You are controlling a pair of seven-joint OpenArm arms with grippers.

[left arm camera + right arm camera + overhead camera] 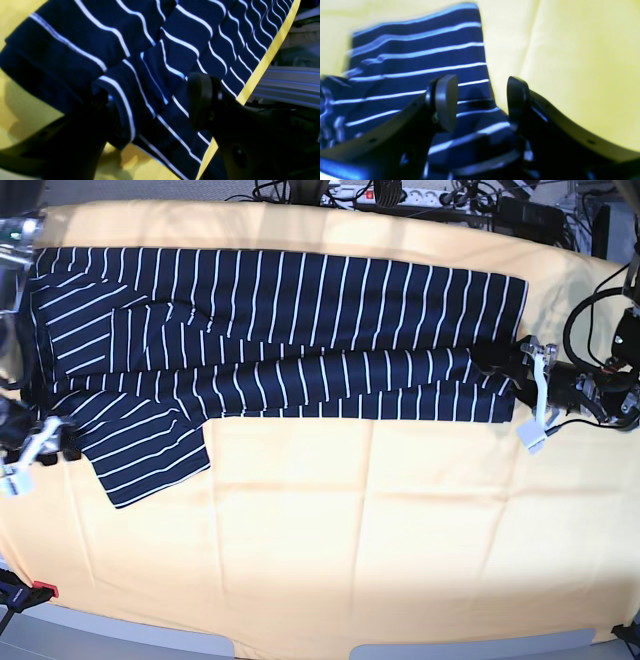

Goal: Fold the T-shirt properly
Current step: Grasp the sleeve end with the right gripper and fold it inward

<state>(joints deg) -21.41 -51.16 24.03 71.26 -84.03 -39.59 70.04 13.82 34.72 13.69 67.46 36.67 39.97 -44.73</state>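
Note:
The T-shirt, dark navy with thin white stripes, lies spread along the far half of the table, its lower long edge folded up over the body. One sleeve sticks out toward the front at the left. My left gripper is at the shirt's right end. In the left wrist view the left gripper is open, and a rumpled fold of the T-shirt lies between its fingers without being pinched. My right gripper is at the sleeve's left edge. It is open over the striped T-shirt.
A yellow-orange cloth covers the whole table, and its front half carries nothing but the sleeve and creases. Cables and a power strip run along the back edge. A red clamp sits at the front left corner.

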